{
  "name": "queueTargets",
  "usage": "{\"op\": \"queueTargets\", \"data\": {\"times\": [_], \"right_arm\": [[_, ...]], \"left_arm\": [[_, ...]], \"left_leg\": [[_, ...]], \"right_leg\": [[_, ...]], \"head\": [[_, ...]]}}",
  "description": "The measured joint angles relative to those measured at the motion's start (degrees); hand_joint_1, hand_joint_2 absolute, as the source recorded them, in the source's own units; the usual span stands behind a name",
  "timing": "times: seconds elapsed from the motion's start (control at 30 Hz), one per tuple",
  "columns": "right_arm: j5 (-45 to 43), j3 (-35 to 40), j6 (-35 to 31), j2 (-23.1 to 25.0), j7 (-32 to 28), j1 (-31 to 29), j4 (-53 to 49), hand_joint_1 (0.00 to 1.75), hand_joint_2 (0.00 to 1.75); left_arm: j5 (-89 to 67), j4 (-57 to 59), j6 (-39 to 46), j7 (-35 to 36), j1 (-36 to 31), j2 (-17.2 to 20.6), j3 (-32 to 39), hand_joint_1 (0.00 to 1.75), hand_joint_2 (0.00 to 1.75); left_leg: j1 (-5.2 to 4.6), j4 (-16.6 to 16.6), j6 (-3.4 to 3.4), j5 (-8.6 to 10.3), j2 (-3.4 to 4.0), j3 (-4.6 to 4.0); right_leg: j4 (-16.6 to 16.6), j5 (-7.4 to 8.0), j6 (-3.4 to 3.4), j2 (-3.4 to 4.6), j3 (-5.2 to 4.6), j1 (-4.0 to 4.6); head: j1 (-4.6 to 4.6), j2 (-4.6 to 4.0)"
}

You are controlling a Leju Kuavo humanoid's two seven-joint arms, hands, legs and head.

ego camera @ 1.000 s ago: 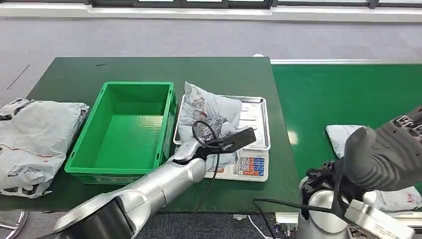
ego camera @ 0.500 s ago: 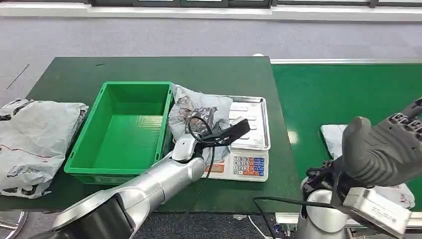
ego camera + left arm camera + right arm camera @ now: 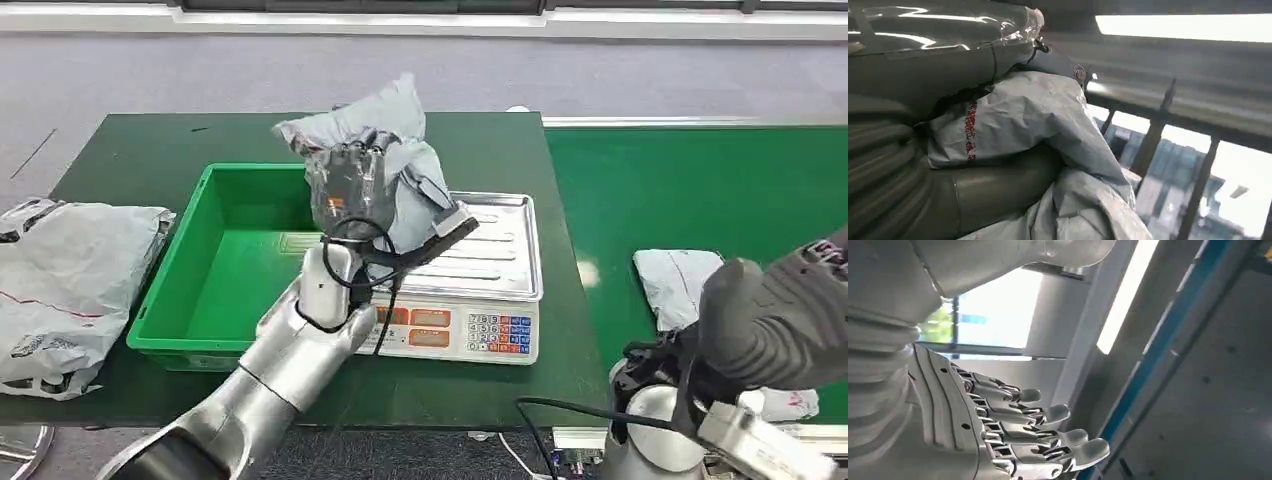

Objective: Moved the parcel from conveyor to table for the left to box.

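We note the left hand (image 3: 352, 185) gripping the grey parcel (image 3: 385, 135) aloft, between green crate (image 3: 180, 290) and scale (image 3: 500, 275). Right hand (image 3: 1013, 440) open, empty. Risk: the slack polybag slips and drops outside the crate.

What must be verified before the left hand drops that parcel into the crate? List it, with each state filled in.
1. Left hand grips the grey parcel: ok.
2. Parcel lifted off the scale's steel tray: ok.
3. Green crate has room inside: ok.
4. Parcel fully over the crate: not ok, it hangs above the crate's right rim.
5. Right hand holds nothing, fingers apart: ok.
6. Dark cable at the left wrist free of the scale: cannot tell.
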Motion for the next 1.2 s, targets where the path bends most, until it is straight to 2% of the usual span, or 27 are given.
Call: {"op": "queueTargets", "data": {"times": [0.07,0.17,0.43,0.67,0.87,1.0,1.2], "right_arm": [[-0.4,-0.2,0.0,0.0,-0.7,0.1,0.4,0.00,1.75],[-0.4,-0.5,0.0,0.0,-0.9,0.1,0.8,0.00,1.75],[-0.4,-0.9,0.0,0.0,-0.9,0.1,1.8,0.00,1.75],[-0.5,-1.0,0.0,0.0,-0.9,0.1,2.4,0.00,1.75],[-0.5,-1.2,0.0,0.0,-0.8,0.2,2.5,0.00,1.75],[-1.5,-1.3,0.0,0.0,-0.9,0.2,2.5,0.00,1.75],[-1.3,-1.4,0.0,0.0,-0.9,0.2,2.5,0.00,1.75]], "left_arm": [[1.0,-4.6,0.0,-4.5,2.0,-0.5,5.8,1.75,1.75],[1.0,-9.0,0.0,-6.9,4.3,-1.3,12.7,1.75,1.75],[1.6,-13.0,0.0,-8.1,6.5,-2.2,20.2,1.75,1.75],[8.2,-4.4,-0.1,-14.0,5.8,-1.2,32.0,1.75,1.75],[8.4,-0.3,-0.1,-15.0,5.0,-0.8,35.5,1.75,1.75],[8.7,6.8,-0.1,-18.3,3.0,-0.8,39.7,1.75,1.75],[8.5,13.9,-0.1,-18.9,2.2,-0.9,43.2,1.75,1.75]], "left_leg": [[0.00,0.0,-0.03,-0.02,0.10,0.02],[0.02,0.0,-0.02,-0.01,0.06,0.02],[0.01,0.0,-0.01,0.00,-0.04,-0.03],[0.05,0.0,-0.09,0.06,-0.04,0.00],[0.04,0.0,-0.07,0.05,-0.08,-0.04],[0.03,0.0,-0.07,0.04,-0.08,-0.03],[0.03,0.0,-0.07,0.05,-0.07,-0.03]], "right_leg": [[0.0,0.00,0.00,0.04,-0.02,0.00],[0.0,0.00,0.00,0.01,-0.01,0.02],[0.0,0.00,0.00,-0.07,0.06,0.01],[0.0,0.02,-0.02,-0.05,-0.01,0.05],[0.0,0.01,-0.02,-0.10,-0.01,0.03],[0.0,0.01,-0.01,-0.11,0.00,0.02],[0.0,0.03,-0.02,-0.10,-0.01,0.03]], "head": [[-0.02,0.00],[-0.02,0.00],[-0.02,0.00],[-0.02,0.00],[-0.02,0.00],[-0.02,0.00],[-0.02,0.00]]}}
